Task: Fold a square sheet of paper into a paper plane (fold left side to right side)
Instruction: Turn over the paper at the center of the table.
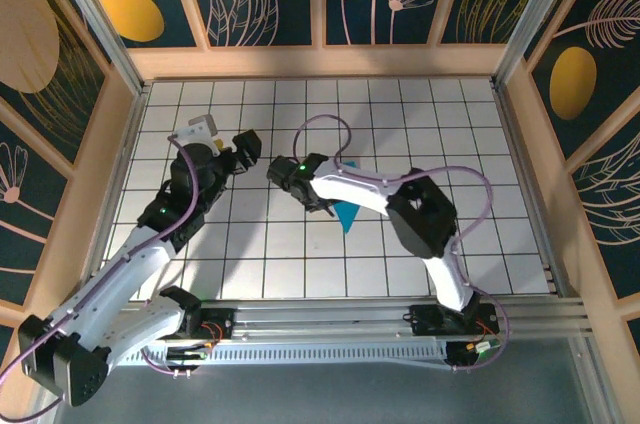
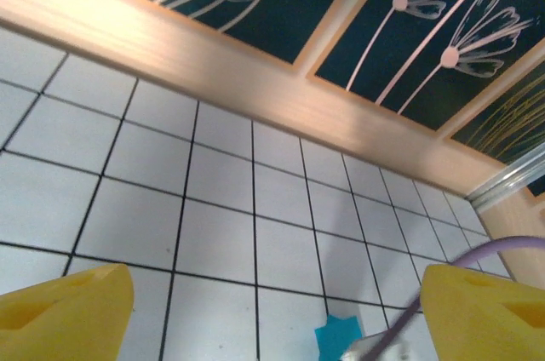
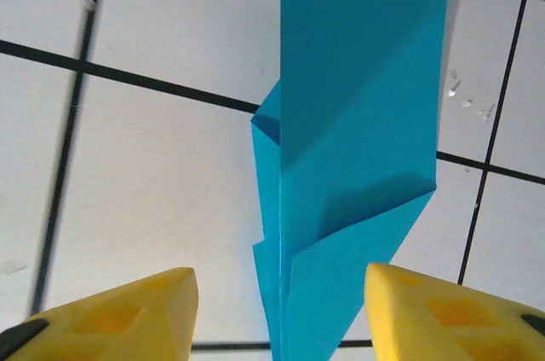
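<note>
The paper (image 3: 358, 123) is bright cyan-blue, folded into a long, narrow shape of several layers. A straight crease runs down its middle, a broad flap with a slanted lower edge lies on one side, and a small corner pokes out on the other. It lies on the white tiled table (image 1: 480, 244) near the middle. In the top view the right arm (image 1: 365, 189) covers most of it, leaving a pointed tip below the arm and a sliver above. The right gripper (image 3: 281, 301) is released, its yellow fingers clear on either side of the paper's near end, which the frame edge cuts off. The left gripper (image 2: 272, 301) is spread wide and empty, off to the paper's left.
</note>
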Tool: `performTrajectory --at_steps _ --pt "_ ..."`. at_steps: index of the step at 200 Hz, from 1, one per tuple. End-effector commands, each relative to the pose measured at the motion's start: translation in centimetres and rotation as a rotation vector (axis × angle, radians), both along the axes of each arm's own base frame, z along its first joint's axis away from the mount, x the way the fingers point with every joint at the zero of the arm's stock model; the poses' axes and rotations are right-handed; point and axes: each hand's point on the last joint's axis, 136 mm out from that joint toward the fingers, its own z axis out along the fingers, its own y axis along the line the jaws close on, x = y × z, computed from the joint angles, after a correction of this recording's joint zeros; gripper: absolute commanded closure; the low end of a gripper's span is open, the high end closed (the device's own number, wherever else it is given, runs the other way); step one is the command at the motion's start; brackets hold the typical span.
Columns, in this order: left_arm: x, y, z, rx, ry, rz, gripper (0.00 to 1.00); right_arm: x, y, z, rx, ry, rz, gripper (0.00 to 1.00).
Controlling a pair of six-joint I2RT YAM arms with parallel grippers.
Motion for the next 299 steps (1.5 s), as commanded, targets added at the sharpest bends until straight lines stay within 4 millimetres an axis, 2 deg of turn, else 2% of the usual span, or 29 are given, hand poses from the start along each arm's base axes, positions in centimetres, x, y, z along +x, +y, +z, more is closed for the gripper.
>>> performTrajectory --at_steps 1,32,66,99,106,127,149,153,157,175,201,236,274,299 --pt "0.4 -1.8 0.3 -0.081 0.025 -0.058 0.13 0.6 -0.1 2.8 0.192 -0.024 -0.047 0.44" --pt "1.2 -4.0 -1.5 -0.138 0.101 -0.127 0.13 1.3 -2.3 4.5 0.403 -0.051 -0.102 0.42" --pt "2.0 -8.2 -4.0 -0.22 0.183 -0.289 0.15 1.9 -6.1 6.1 0.641 -0.084 -0.175 0.41" --pt "2.4 -13.1 -8.7 -0.275 0.382 -0.487 0.32 2.1 -9.8 7.8 0.813 -0.163 -0.261 0.38" --pt "2.4 -14.0 -9.9 -0.287 0.431 -0.522 0.35 1.7 -9.7 8.1 0.869 -0.159 -0.256 0.38" --pt "2.5 -15.8 -13.1 -0.292 0.52 -0.571 0.37 1.8 -11.3 9.7 1.02 -0.206 -0.281 0.35" --pt "2.5 -16.7 -15.8 -0.285 0.578 -0.592 0.4 1.4 -12.5 10.4 1.138 -0.233 -0.301 0.33" --pt "2.5 -16.7 -17.3 -0.281 0.612 -0.587 0.4 1.3 -12.7 10.5 1.154 -0.237 -0.308 0.32" --pt "3.1 -17.3 -16.7 -0.286 0.597 -0.599 0.41 1.3 -13.0 10.5 1.168 -0.242 -0.313 0.32" --pt "3.2 -18.1 -18.4 -0.293 0.633 -0.625 0.43 1.1 -13.9 10.7 1.213 -0.255 -0.329 0.3" --pt "3.4 -19.5 -19.6 -0.3 0.656 -0.668 0.45 0.8 -14.9 10.6 1.216 -0.255 -0.344 0.29" --pt "4.2 -20.0 -21.5 -0.287 0.686 -0.659 0.5 0.6 -15.3 11.5 1.229 -0.272 -0.333 0.29" --pt "5.0 -20.8 -22.5 -0.295 0.695 -0.665 0.56 0.4 -15.5 12.3 1.233 -0.287 -0.317 0.28" --pt "5.3 -21.0 -22.7 -0.303 0.69 -0.667 0.64 0.4 -15.4 12.5 1.239 -0.285 -0.309 0.28"
